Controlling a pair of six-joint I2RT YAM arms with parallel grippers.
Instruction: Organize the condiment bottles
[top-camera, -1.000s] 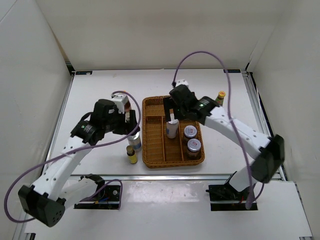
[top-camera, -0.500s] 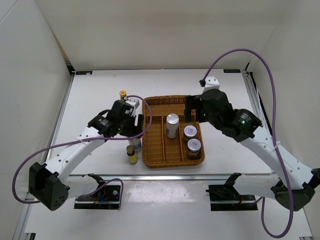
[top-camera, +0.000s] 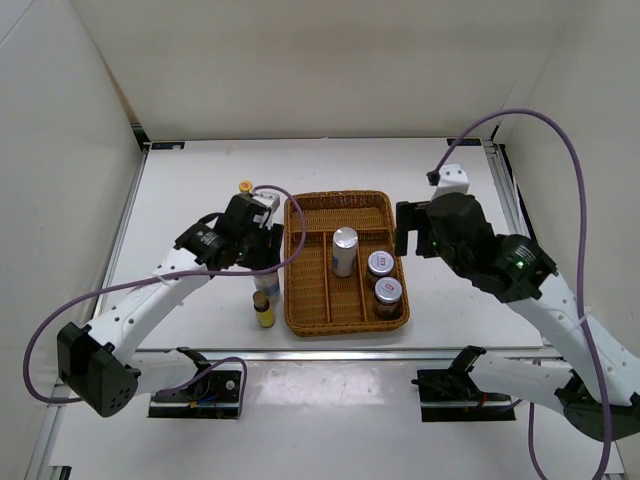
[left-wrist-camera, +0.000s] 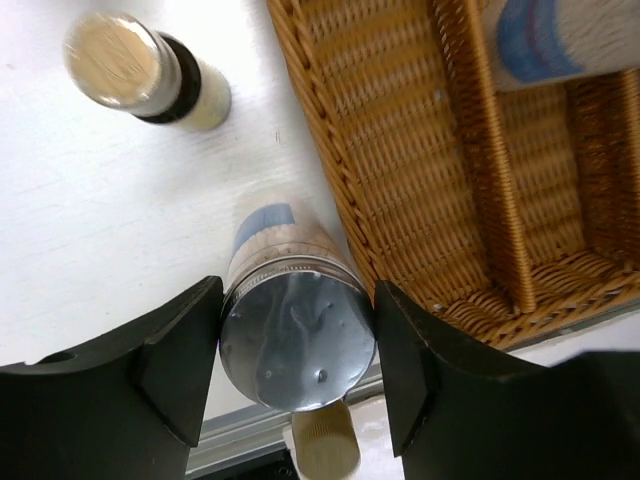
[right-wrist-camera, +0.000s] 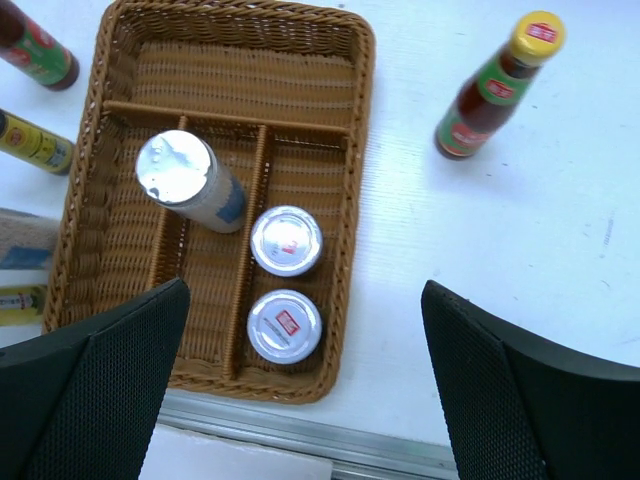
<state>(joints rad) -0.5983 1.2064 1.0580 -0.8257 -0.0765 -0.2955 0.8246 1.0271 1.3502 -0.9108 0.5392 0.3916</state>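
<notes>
The table (top-camera: 200, 180) carries the wicker tray (top-camera: 340, 196) at centre, unmoved since one second ago. The right arm (top-camera: 520, 275) has swung back from above the tray to its right side. The right end effector (top-camera: 407, 230) is released, fingers spread wide with nothing between them. The left arm (top-camera: 150, 290) sits lower than before, left of the tray. The left end effector (left-wrist-camera: 297, 300), spread wide a second ago, is now clenched on the blue-labelled jar (left-wrist-camera: 290, 350), which stands on the table just beside the tray's left wall. The tall jar (top-camera: 344, 250) stands free in the middle compartment, with two short jars (top-camera: 380, 263) in the right one. One sauce bottle (right-wrist-camera: 495, 90) stands right of the tray, and a small brown bottle (top-camera: 264, 313) stands near the held jar
</notes>
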